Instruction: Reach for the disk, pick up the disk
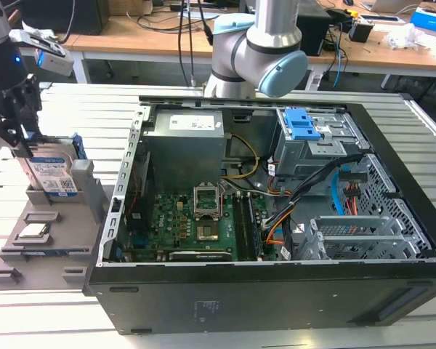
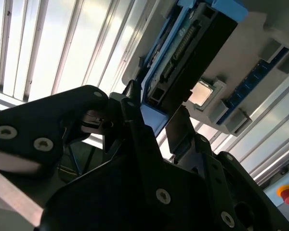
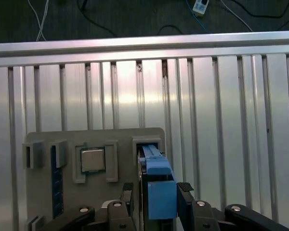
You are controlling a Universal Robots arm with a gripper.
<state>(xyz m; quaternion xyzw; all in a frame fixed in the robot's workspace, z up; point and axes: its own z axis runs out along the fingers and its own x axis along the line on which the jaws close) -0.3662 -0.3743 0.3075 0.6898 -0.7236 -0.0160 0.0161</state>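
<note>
The disk (image 1: 52,173) stands on edge in a slot of the grey holder (image 1: 73,218) at the exterior view's left, its white-and-blue label facing out. My gripper (image 1: 18,138) sits over its top edge. In the first wrist view the disk's blue carrier edge (image 3: 159,185) lies between the two black fingers (image 3: 185,190), which stand open on either side of it. The second wrist view shows the same: the gripper (image 2: 154,118) astride the disk's dark connector end (image 2: 192,45). The disk still sits in its slot.
A small square silver chip (image 3: 93,160) rests in a pocket of the grey holder (image 3: 120,139) beside the disk. The open computer case (image 1: 276,218) fills the table to the exterior view's right. The arm's base (image 1: 261,51) stands behind it.
</note>
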